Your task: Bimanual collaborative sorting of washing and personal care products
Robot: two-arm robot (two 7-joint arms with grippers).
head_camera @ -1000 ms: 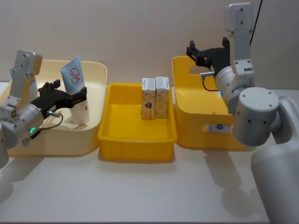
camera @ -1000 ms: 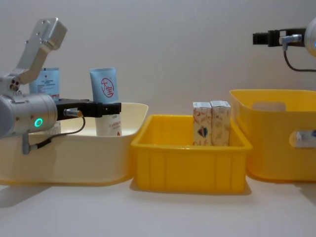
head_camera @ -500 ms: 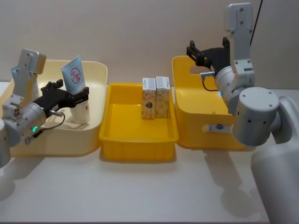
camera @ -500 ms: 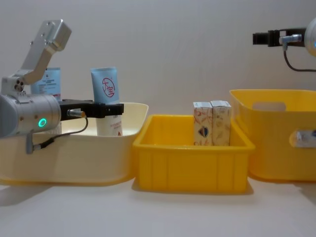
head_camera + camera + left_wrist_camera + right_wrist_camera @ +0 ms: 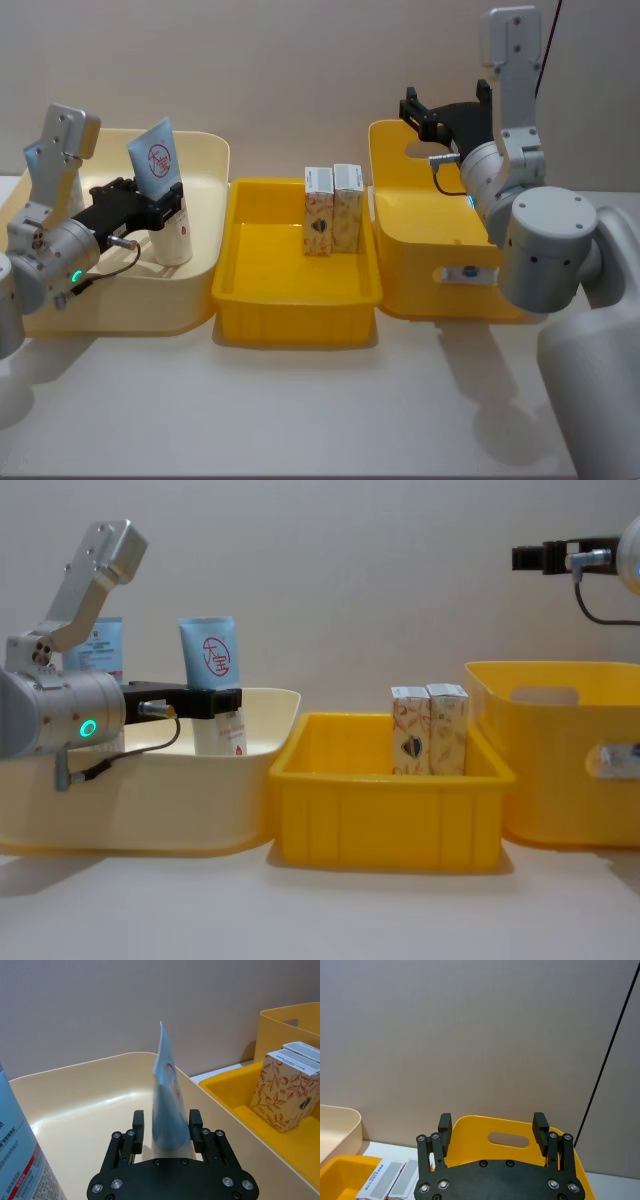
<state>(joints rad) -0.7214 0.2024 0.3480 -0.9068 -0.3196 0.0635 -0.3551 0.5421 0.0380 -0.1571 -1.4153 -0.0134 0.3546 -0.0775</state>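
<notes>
1. L wrist view: left gripper (image 5: 166,1121) straddles logo tube (image 5: 167,1085), fingers apart w/ a gap on one side; tube stands upright in cream bin (image 5: 75,1105); second tube (image 5: 20,1150) close by.
2. Chest view: tube's red circle logo faces fwd; two cartons (image 5: 428,730) upright, touching, in mid yellow bin (image 5: 380,820).
3. R wrist view: right gripper (image 5: 492,1122) spread wide, high over rt yellow bin (image 5: 470,1132).
4. Pale table (image 5: 300,410); plain beige wall (image 5: 300,70) behind.
</notes>
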